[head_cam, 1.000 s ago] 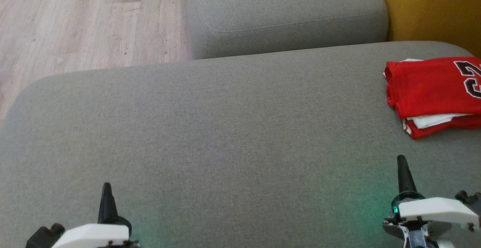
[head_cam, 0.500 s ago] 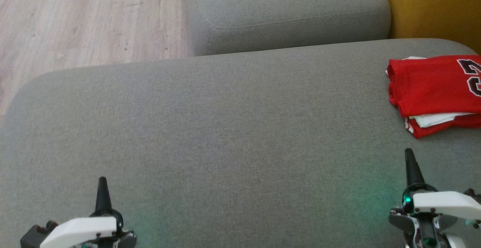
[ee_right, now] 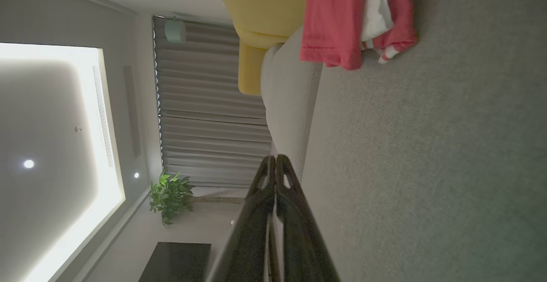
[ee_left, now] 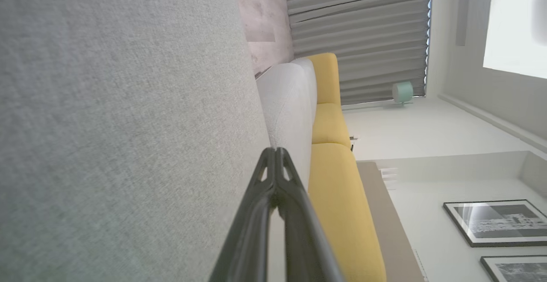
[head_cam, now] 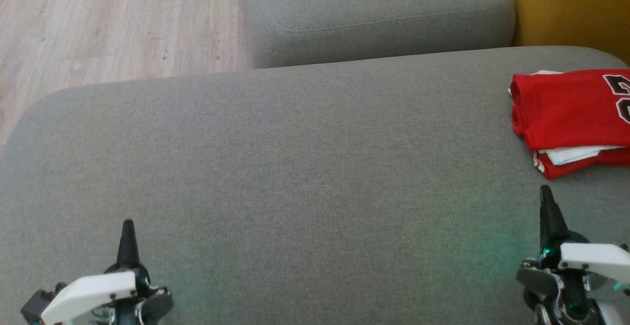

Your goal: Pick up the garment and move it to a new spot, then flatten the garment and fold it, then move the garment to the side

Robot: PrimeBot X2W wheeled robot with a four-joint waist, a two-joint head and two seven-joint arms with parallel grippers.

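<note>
Surfaces: mostly matt cloth, some plastic, wood-look floor.
Seat: grey woven cloth, matt, slightly rough weave. Garment: red cloth, smooth, matt, white cloth layer inside the fold. Floor: pale wood-grain planks, low sheen. Left gripper and right gripper: black fingers, matt, plastic-looking; white shells smooth, plastic-looking, slight sheen. Yellow cushion: matt cloth. Curtain: grey pleated cloth, matt.

dark numerals on the red garment, cut off at the view's edge, too partial to read
</note>
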